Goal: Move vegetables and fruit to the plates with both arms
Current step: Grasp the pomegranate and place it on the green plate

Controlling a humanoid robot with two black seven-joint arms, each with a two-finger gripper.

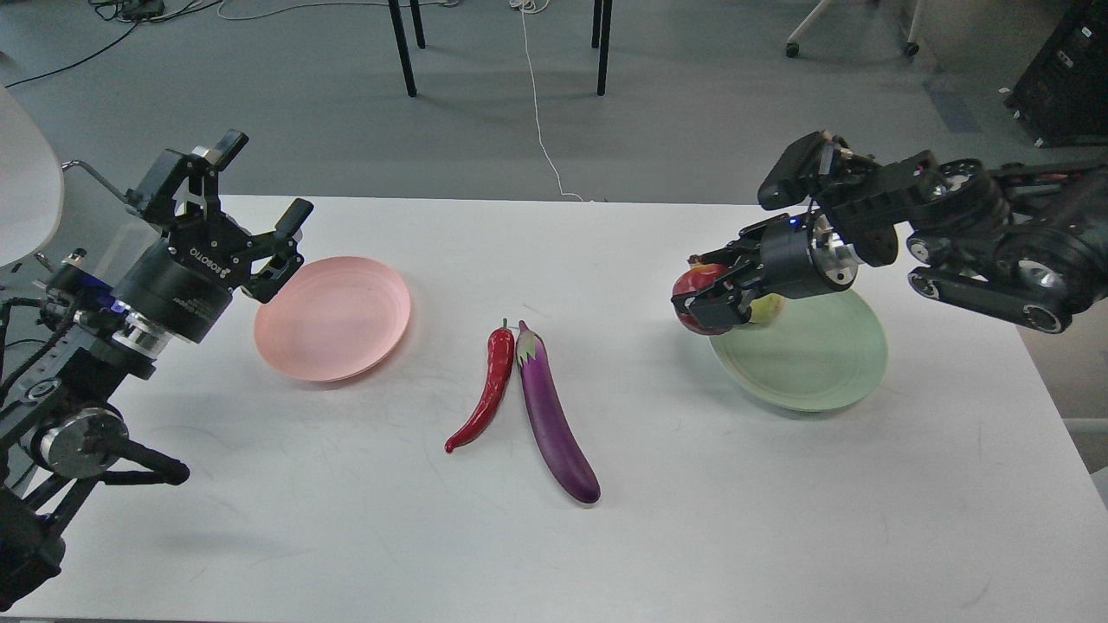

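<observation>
My right gripper (705,303) is shut on the dark red pomegranate (699,287) and holds it in the air over the left rim of the mint green plate (809,359). The peach (767,307) lies on that plate, mostly hidden behind the gripper. The purple eggplant (551,417) and the red chili pepper (483,391) lie side by side at the table's middle. My left gripper (273,238) is open and empty, above the left rim of the pale pink plate (333,318).
The white table (554,536) ends at the far edge near chair legs (402,48) and a white cable (541,121) on the floor. My right arm (995,234) reaches in over the table's right end.
</observation>
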